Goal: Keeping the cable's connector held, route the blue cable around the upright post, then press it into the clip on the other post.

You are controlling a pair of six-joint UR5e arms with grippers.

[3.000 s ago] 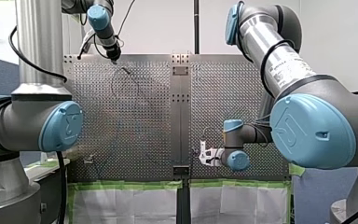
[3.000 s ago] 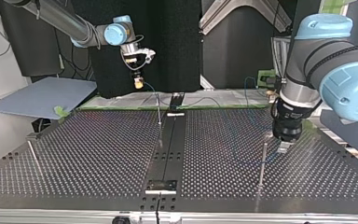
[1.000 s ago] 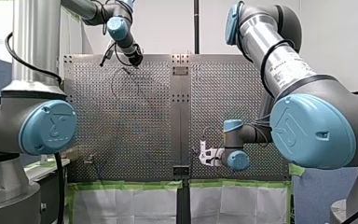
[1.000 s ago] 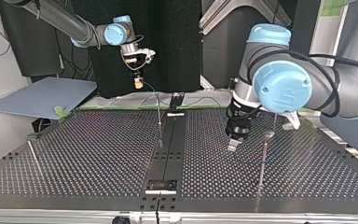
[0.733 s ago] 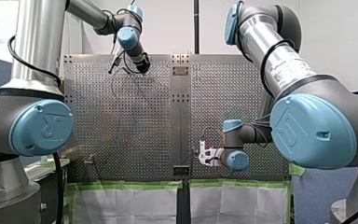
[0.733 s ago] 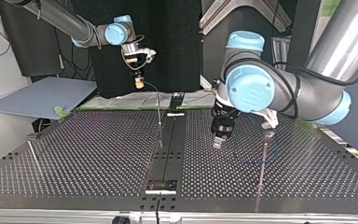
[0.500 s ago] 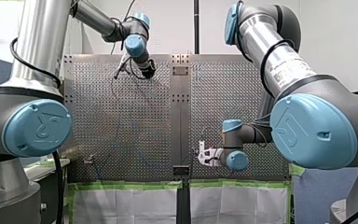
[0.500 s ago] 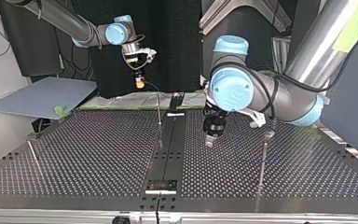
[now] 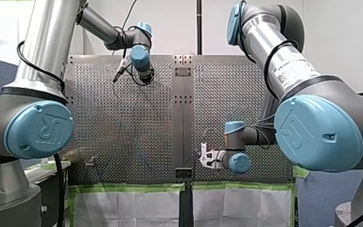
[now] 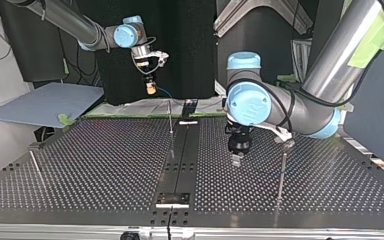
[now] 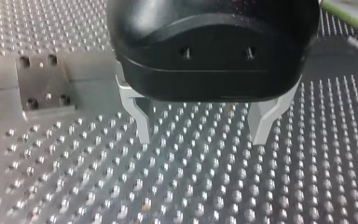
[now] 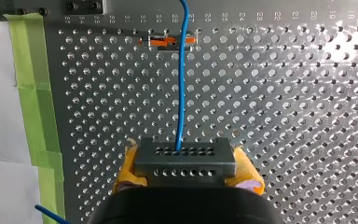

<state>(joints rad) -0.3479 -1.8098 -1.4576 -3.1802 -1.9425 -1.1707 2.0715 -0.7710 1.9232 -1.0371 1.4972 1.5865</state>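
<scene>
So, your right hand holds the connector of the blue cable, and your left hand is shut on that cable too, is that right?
Not quite: the left wrist view shows my left hand open and empty over the perforated table. My right hand does hold the connector of the blue cable.

wall (image 9: 340, 28): white | backdrop (image 10: 185, 50): black | board (image 10: 45, 102): grey-blue, top view's left

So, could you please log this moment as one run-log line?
left gripper: open, empty | right gripper: shut on connector | blue cable: runs ahead from connector
</scene>
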